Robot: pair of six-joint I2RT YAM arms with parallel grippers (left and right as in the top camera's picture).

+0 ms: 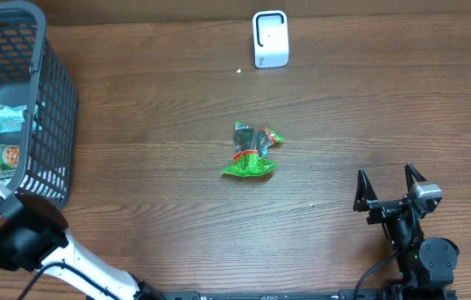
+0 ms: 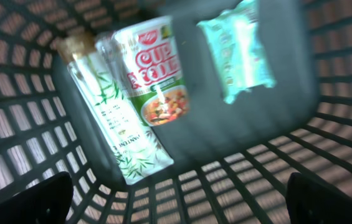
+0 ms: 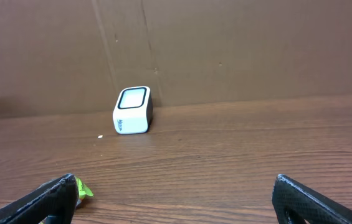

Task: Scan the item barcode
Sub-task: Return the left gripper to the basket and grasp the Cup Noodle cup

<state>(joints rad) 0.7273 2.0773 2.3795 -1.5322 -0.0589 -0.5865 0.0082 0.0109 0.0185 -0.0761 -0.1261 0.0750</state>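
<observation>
My left jaws hang wide and empty inside the basket (image 1: 52, 125) at the far left corner of the desk (image 1: 152, 92), over a noodle cup (image 2: 157, 74) and two packs. My right jaws gape empty by the near right corner. The green packet (image 1: 252, 154) lies mid-desk, with the scanner (image 1: 270, 39) at the far edge

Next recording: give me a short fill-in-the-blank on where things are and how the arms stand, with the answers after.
1. Seen from overhead, the basket stands on the ____ side of the table.
2. The crumpled packet in the middle of the table is mostly ____ in colour.
3. The right end effector has its fingers ____ and holds nothing.
4. The left wrist camera looks into the basket at a cup of ____.

Missing words: left, green, open, noodles.
</observation>
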